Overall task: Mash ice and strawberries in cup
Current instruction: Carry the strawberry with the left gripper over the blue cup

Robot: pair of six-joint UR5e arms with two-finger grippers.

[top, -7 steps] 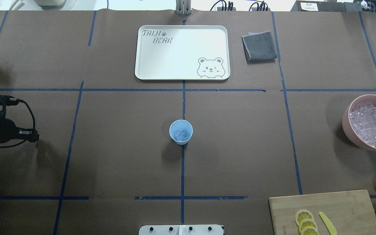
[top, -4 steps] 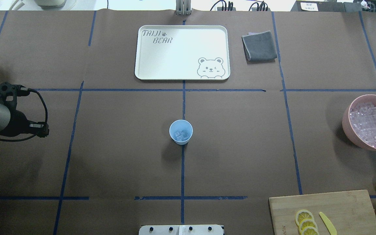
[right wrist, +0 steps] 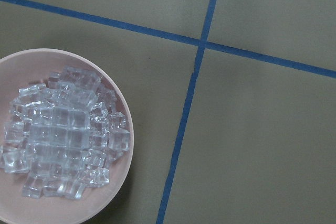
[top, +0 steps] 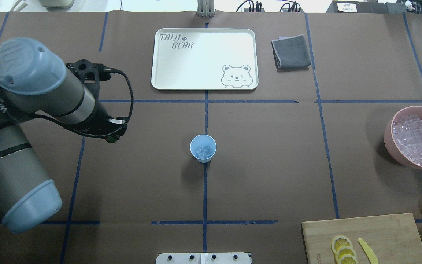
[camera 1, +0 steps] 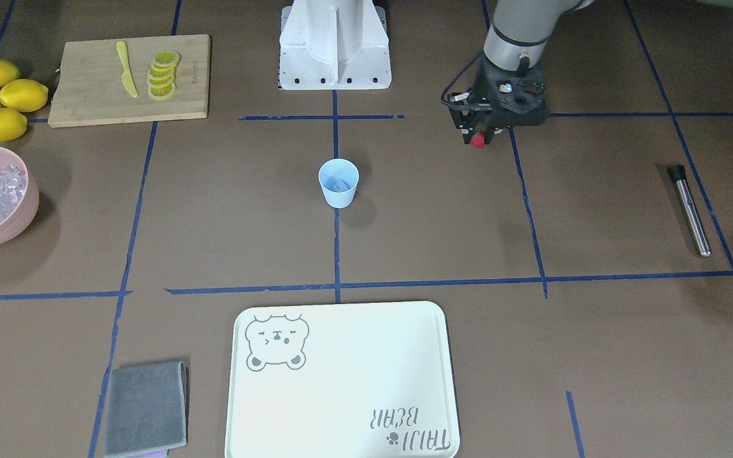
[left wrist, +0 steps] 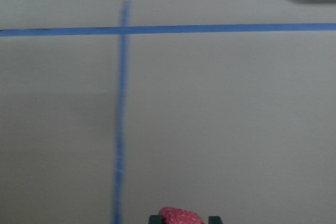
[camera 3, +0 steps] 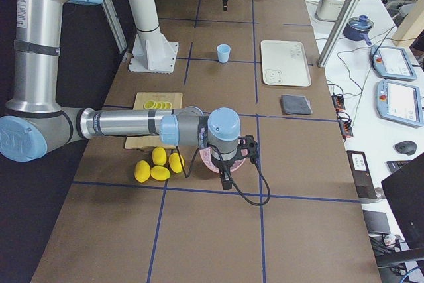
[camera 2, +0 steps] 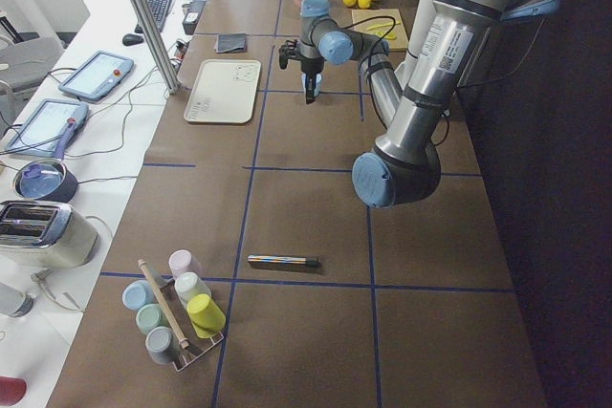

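My left tool [camera 1: 478, 136] is clenched on the strawberry [left wrist: 181, 216], above the worktop [camera 1: 443, 210]. The cup [top: 203, 147] stands upright with ice [top: 203, 151] inside, well apart toward the robot's right, so I judge a sideways carry comes next. The right tool [camera 3: 225, 179] hangs by the pink bowl [right wrist: 130, 135]; I cannot tell its state.

Left wrist view, blurred: strawberry [left wrist: 181, 216] cut by bottom edge, only one end shows betw. my fingertips [left wrist: 154, 220]. Overhead: my left gripper [top: 113, 138] mostly hidden under the wrist. My right gripper [camera 3: 226, 180], side view only, too small: jaw gap unreadable. Cut by right edge: pink bowl [top: 389, 139]. Count unclear: ice [camera 1: 339, 184] in cup [camera 1: 338, 196].
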